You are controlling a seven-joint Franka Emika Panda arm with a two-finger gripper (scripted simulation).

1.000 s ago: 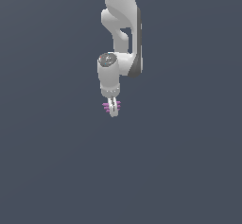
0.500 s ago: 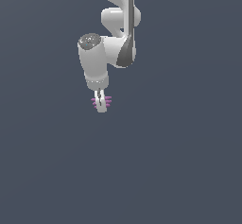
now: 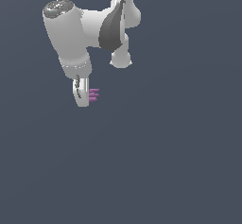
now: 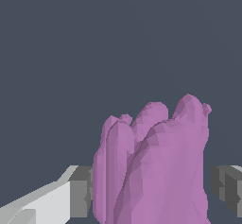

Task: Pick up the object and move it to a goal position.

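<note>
Tool (image 3: 82,100) at the exterior view's upper left, clamped on the object (image 3: 93,95), whose purple ridges jut toward that view's right. In the wrist view you see it fill the gap between the pads (image 4: 80,190). No goal marker visible.

You have one white Panda arm (image 3: 75,34) carrying one gripper (image 3: 83,95). You have one magenta-purple object (image 3: 93,94), showing three short ridges in the exterior view, and two grey finger pads (image 4: 81,190) flank it in the wrist view.
</note>
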